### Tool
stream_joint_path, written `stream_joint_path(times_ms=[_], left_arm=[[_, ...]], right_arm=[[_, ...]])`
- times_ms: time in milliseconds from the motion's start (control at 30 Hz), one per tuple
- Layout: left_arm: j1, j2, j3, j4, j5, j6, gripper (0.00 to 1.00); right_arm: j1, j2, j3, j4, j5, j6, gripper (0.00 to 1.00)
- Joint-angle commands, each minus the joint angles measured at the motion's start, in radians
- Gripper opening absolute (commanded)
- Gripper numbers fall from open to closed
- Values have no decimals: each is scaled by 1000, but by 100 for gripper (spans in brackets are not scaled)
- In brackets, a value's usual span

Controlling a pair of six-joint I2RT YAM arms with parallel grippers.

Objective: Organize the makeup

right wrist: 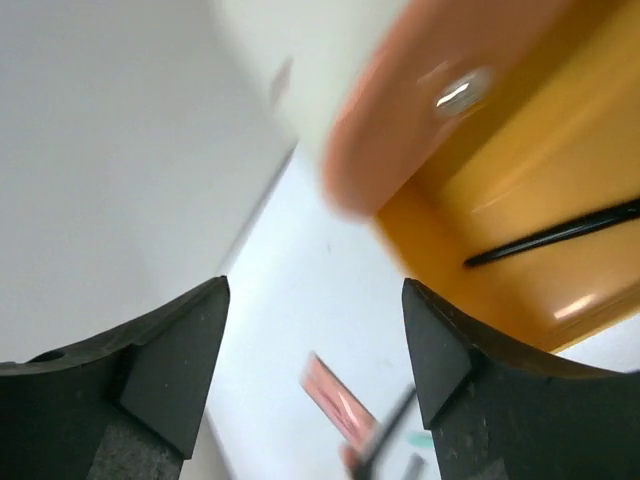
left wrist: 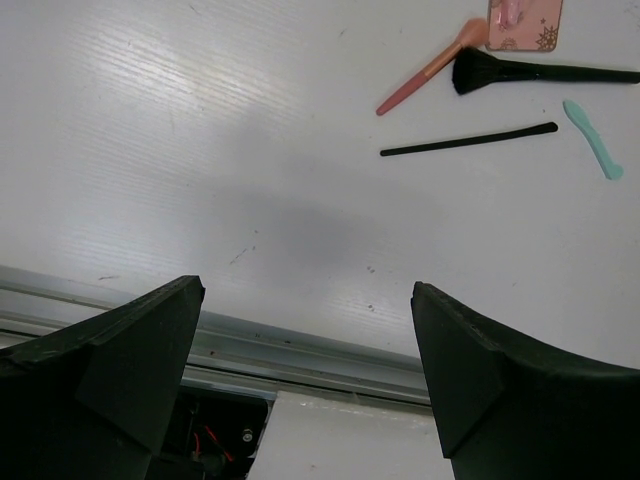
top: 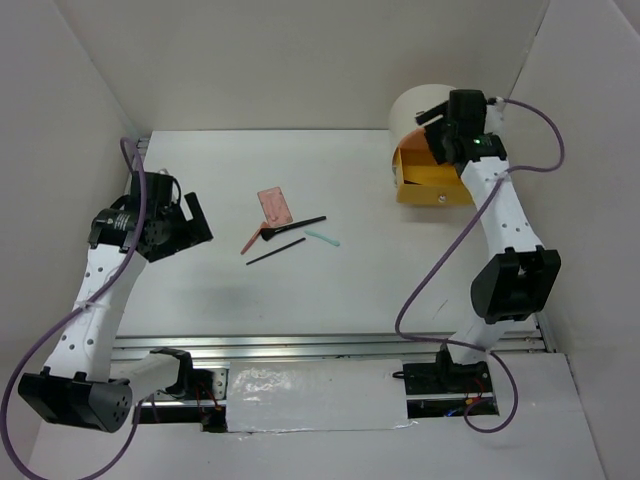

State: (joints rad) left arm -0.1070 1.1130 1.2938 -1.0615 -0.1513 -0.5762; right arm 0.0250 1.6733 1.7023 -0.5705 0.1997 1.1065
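In the left wrist view the top edge cuts the palette (left wrist: 525, 22), so we see only its near part. The right edge cuts the handle of the black brush (left wrist: 540, 72).

In the right wrist view these two are only blurred shapes at the bottom edge. The peach front (right wrist: 400, 130) and its knob (right wrist: 455, 90) are blurred too. The right edge cuts the yellow drawer (right wrist: 520, 240) and the thin black stick (right wrist: 560, 235) inside it. We cannot tell if this stick is a brush or a pencil.

In the top view the right arm (top: 490, 200) hides part of the drawer unit (top: 412, 105) at the far right corner, and also a bit of the inside of the yellow drawer.
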Motion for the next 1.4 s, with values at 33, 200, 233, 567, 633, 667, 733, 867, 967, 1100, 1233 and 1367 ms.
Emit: stream_joint_path(times_ms=[33, 200, 233, 567, 633, 667, 733, 867, 967, 1100, 1233, 1367], left_arm=[[6, 39, -2, 15, 25, 9, 99], [3, 121, 8, 26, 110, 38, 98], [1, 142, 15, 14, 116, 39, 98], [-2, 188, 18, -3, 142, 47, 98], [-3, 195, 6, -11, 136, 52, 98], [-3, 196, -10, -11, 133, 50, 98], [-3, 194, -24, -8, 130, 44, 97], [-5, 176, -59, 14, 142, 21, 98], [-6, 171, -71, 26, 142, 16, 98], [-8, 153, -86, 28, 142, 25, 98], [-10, 120, -117, 37, 136, 27, 98], [-10, 100, -159, 49, 139, 29, 98]], right_arm=[[264, 44, 94, 57, -190, -474, 77], [476, 419, 489, -421, -252, -905, 79], [498, 427, 487, -449, -218, -936, 78], [584, 540, 433, -379, -172, -995, 87], [584, 588, 470, -408, -157, -886, 93], [584, 598, 496, -416, -120, -832, 94], [586, 597, 453, -395, -102, -658, 97], [589, 478, 234, -284, -19, -261, 100], [601, 434, 137, -250, 55, 13, 100], [636, 466, 242, -307, 165, 182, 96], [662, 552, 399, -364, 188, 220, 91], [667, 572, 379, -330, 139, 326, 80]])
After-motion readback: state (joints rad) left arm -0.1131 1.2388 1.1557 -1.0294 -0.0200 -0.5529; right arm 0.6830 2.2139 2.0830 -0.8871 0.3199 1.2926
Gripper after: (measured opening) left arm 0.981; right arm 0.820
